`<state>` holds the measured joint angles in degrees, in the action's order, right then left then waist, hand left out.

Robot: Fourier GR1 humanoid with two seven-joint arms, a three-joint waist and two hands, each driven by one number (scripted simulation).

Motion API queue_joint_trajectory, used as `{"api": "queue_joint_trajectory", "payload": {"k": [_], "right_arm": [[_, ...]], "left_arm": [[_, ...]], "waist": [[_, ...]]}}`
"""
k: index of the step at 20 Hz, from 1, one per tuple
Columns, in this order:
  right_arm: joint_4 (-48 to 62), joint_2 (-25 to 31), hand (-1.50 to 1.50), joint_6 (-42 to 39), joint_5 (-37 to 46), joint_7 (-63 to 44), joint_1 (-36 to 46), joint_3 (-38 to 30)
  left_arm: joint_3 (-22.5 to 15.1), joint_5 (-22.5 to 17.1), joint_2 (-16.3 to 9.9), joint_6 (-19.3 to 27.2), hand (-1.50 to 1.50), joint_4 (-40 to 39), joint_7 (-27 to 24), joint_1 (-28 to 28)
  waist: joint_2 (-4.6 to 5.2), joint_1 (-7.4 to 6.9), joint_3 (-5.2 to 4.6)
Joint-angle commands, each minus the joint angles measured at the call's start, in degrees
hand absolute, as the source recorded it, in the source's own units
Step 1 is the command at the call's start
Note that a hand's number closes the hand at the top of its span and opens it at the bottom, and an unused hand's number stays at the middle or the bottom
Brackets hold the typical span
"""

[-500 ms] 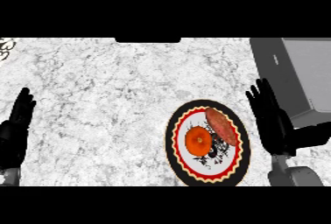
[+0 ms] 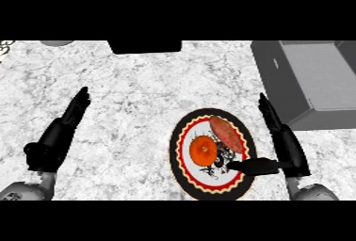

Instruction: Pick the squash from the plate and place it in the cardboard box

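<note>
Squash (image 2: 227,133) lying on the plate (image 2: 182,176), upper right part, long axis slanting from upper left to lower right, an orange round piece (image 2: 204,150) just beside it at left. Right robot hand (image 2: 284,143) just right of the plate, fingers straight and apart from the thumb, thumb reaching left over the plate's rim below the squash; touching it or not, probably not. Squash therefore left of the right palm, near. Left robot hand (image 2: 61,129) well apart across the desk (image 2: 132,94), fingers straight, holding nothing. Cardboard box (image 2: 313,77) beyond the right hand, at upper right.
</note>
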<state>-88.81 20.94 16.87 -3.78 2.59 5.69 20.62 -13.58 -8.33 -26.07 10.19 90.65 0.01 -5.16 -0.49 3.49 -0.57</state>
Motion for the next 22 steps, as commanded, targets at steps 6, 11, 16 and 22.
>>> {"api": "queue_joint_trajectory", "payload": {"k": [6,11,16,22], "right_arm": [[-4.81,15.45,-1.50,9.99,37.70,-2.17,-2.30,13.48],[-18.33,17.32,-1.50,3.95,51.70,-21.43,-4.25,17.74],[-34.47,17.71,-1.50,-15.58,49.91,-38.03,-3.75,21.07],[-44.28,8.75,-1.50,-31.35,47.79,-56.62,-1.36,25.91]], "left_arm": [[-5.47,0.01,3.95,-2.77,0.00,-0.86,1.64,-2.85],[-5.39,-0.01,4.19,-4.00,0.00,-1.93,3.63,-5.98],[-4.78,-0.49,4.45,-5.60,0.00,-3.26,1.87,-6.51],[-6.85,2.04,7.50,-4.69,0.00,-2.99,4.84,-9.01]], "waist": [[-0.65,0.72,0.04],[-0.37,0.02,0.12],[0.17,-1.54,0.15],[0.45,-3.01,0.42]]}}
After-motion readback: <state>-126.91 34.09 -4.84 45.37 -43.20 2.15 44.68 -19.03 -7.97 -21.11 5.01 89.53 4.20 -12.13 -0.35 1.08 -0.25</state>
